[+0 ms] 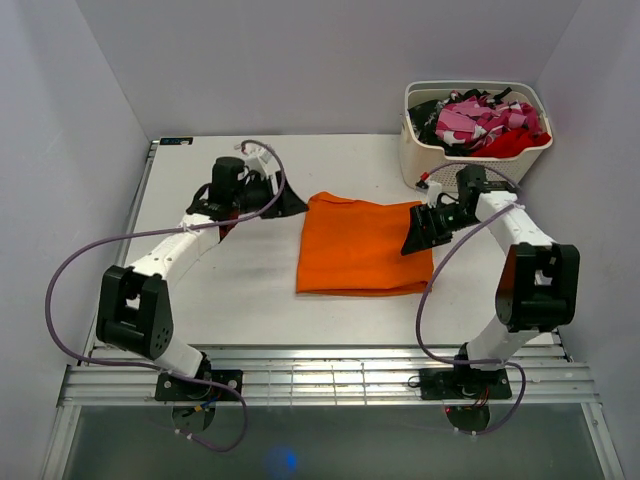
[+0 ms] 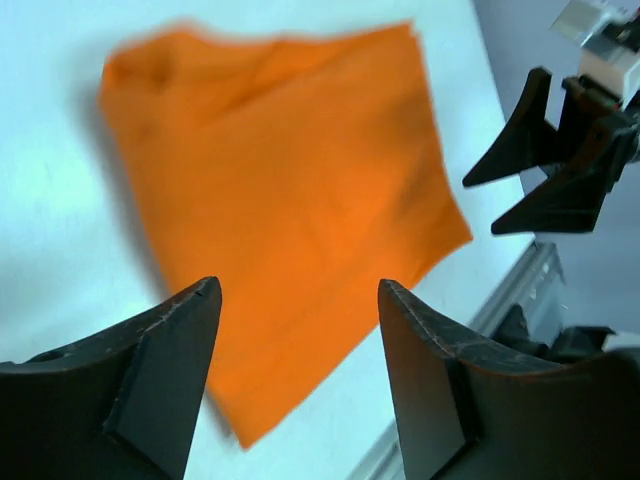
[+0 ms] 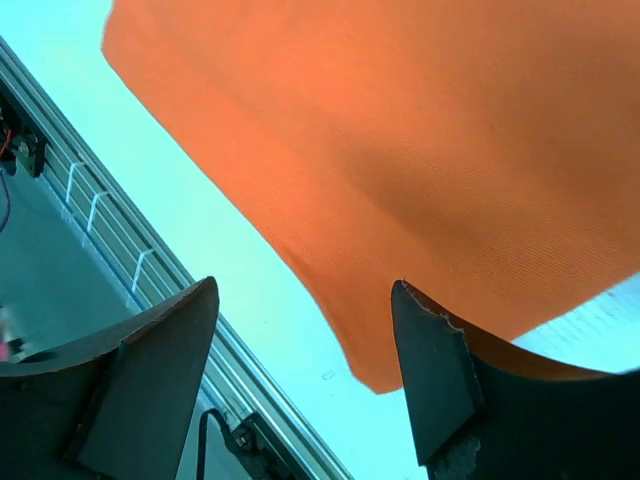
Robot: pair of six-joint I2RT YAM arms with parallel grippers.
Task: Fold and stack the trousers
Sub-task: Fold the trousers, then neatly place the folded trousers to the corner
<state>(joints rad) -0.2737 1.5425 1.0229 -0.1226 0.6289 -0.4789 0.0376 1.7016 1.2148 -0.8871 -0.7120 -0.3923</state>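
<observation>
The orange trousers (image 1: 360,245) lie folded into a rectangle on the white table (image 1: 230,290), near its middle. They also show in the left wrist view (image 2: 290,190) and in the right wrist view (image 3: 420,150). My left gripper (image 1: 285,203) is open and empty, just left of the trousers' far left corner; its jaws (image 2: 300,290) stand wide apart above the cloth. My right gripper (image 1: 418,237) is open and empty over the trousers' right edge; its jaws (image 3: 305,290) stand apart above the near right corner, holding nothing.
A white basket (image 1: 470,125) with red, pink-patterned and black clothes stands at the far right corner. Grey walls close in the back and both sides. A metal rail (image 1: 330,375) runs along the table's near edge.
</observation>
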